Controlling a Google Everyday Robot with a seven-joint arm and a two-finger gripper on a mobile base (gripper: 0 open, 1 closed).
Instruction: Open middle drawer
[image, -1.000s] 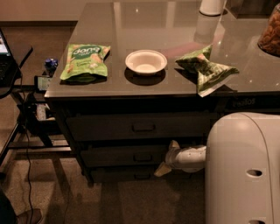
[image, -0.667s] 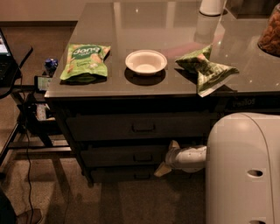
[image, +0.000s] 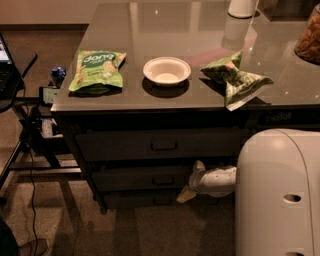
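While gripper (image: 189, 181) fingers (image: 199, 166) spread, middle drawer (image: 125, 179) shut, handle (image: 163, 179) just left.

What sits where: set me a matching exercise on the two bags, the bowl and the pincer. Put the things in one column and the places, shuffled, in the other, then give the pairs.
Things
1. flat green snack bag
2. white bowl
3. crumpled green bag
4. pincer

Places
A. on the counter, near its front edge, to the right
B. low down, open, at the front of the middle drawer, right of its handle
C. at the counter's front left corner
D. on the counter, between the two bags

Pairs: 1-C, 2-D, 3-A, 4-B
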